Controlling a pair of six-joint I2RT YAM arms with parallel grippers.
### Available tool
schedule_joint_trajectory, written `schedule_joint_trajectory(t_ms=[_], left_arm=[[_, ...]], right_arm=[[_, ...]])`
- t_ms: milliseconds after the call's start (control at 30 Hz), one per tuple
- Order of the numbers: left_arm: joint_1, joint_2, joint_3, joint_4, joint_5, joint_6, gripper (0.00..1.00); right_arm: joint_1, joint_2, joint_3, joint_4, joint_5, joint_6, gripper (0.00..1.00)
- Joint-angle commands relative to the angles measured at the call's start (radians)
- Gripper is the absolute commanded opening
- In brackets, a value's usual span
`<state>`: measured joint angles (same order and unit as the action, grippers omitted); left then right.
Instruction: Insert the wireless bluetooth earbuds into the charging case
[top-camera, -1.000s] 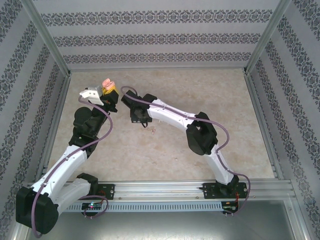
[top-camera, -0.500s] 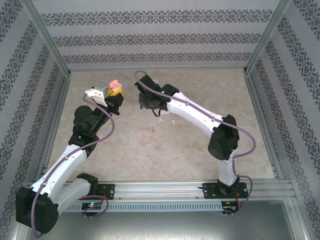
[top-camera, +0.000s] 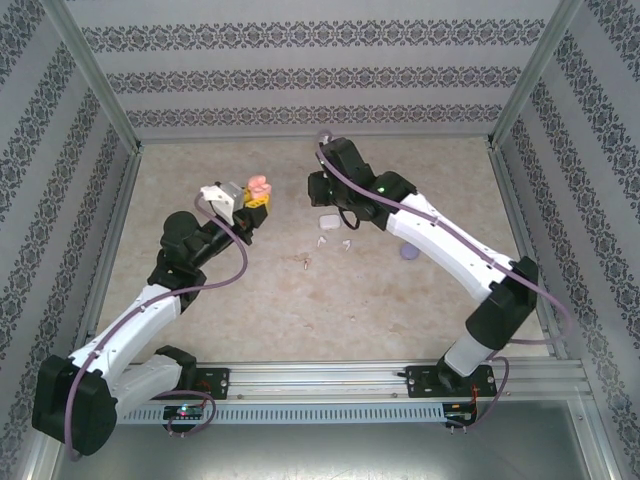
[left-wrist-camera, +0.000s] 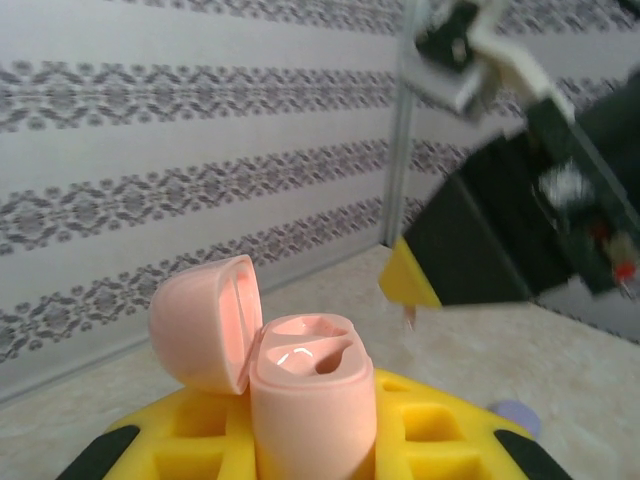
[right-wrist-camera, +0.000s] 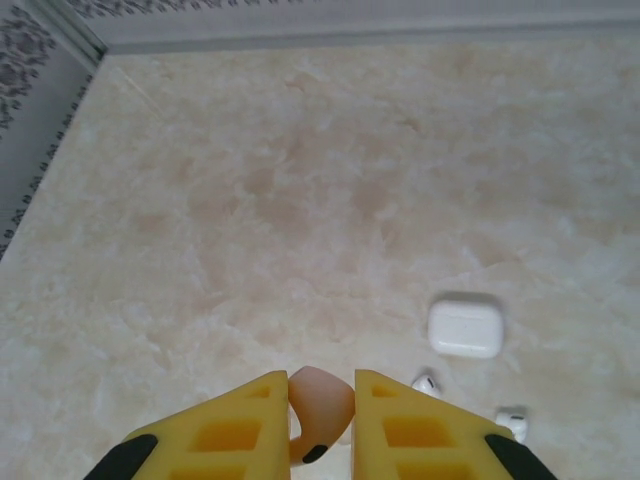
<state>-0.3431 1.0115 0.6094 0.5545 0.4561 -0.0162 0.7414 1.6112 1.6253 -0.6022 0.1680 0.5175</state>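
Observation:
My left gripper (top-camera: 254, 196) is shut on a pinkish charging case (left-wrist-camera: 311, 400), which stands upright between the yellow fingers (left-wrist-camera: 440, 440) with its lid (left-wrist-camera: 203, 322) hinged open and both wells empty. My right gripper (right-wrist-camera: 321, 402) is shut on a pinkish earbud (right-wrist-camera: 320, 408) and hangs above the table, a little right of the case (top-camera: 259, 185). In the left wrist view its yellow fingertip (left-wrist-camera: 409, 277) and the earbud's stem (left-wrist-camera: 410, 316) are above and right of the case. Two white earbuds (right-wrist-camera: 427, 382) (right-wrist-camera: 512, 420) lie on the table. Another pinkish earbud (top-camera: 305, 264) lies nearer the arms.
A closed white case (right-wrist-camera: 465, 325) rests on the table beside the white earbuds, just under the right arm (top-camera: 440, 235). A purple case (top-camera: 410, 253) lies further right. A small speck (top-camera: 353, 318) sits on the marbled table. Patterned walls enclose three sides.
The right arm swung right and toward the back with the earbud, uncovering the white case and earbuds. The left gripper carried the open case to the right, toward the right gripper.

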Motion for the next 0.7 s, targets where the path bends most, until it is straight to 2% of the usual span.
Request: schedule_joint_trajectory(t_ms=[0,133,367,667], left_arm=[[-0.043,0.006,-0.01,0.045,0.064,0.134,0.0],[-0.081,0.041,-0.007,0.07,0.054,0.187,0.0],[-0.125,0.134,0.031,0.157,0.071,0.189,0.0],[-0.142,0.197,0.074,0.255,0.132,0.145,0.0]], right_arm=[[-0.01,-0.105,-0.062,0.1,-0.014,-0.1,0.19],[-0.011,-0.195,-0.118,0.156,-0.036,-0.174,0.19],[-0.009,-0.309,-0.219,0.286,-0.132,-0.31,0.2],[0.0,-0.359,-0.289,0.348,-0.254,-0.36,0.2]])
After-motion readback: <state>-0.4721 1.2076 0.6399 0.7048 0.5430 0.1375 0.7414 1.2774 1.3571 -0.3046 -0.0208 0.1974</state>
